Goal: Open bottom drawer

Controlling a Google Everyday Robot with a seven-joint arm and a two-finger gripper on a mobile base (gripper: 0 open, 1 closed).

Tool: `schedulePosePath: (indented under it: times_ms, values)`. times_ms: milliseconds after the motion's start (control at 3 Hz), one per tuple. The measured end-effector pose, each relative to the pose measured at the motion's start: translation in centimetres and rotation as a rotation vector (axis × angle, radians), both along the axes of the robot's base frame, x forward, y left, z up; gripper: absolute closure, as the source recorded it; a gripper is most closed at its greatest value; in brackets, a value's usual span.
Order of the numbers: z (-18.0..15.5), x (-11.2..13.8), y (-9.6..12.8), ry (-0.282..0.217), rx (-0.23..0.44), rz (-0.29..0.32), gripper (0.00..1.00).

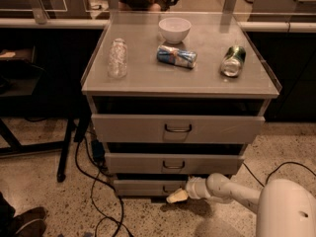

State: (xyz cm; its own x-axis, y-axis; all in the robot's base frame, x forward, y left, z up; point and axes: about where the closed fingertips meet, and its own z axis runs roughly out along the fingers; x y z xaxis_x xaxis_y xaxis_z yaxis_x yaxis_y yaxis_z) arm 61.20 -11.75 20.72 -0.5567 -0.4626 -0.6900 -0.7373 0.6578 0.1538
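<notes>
The bottom drawer (143, 187) is the narrow grey front panel at the foot of the grey cabinet, with a small dark wire handle (171, 187). It sits slightly forward under the middle drawer (173, 163). My gripper (177, 196) reaches in from the lower right on a white arm (232, 189). Its pale tip is right at the bottom drawer's handle, low against the front panel.
The top drawer (177, 128) is the widest. On the cabinet top (148, 80) stand a white bowl (174, 29), a clear plastic bottle (117, 58), a lying blue can (177, 56) and a lying green can (233, 61). Black cables (94, 181) trail on the speckled floor at left.
</notes>
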Motion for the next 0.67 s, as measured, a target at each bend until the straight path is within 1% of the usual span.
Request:
schedulePosePath:
  times_ms: [333,667]
  values:
    - [-0.7,-0.6,0.6,0.01,-0.014,0.056,0.0]
    - [-0.2,-3.8,-1.0,0.025,-0.052,0.124,0.0]
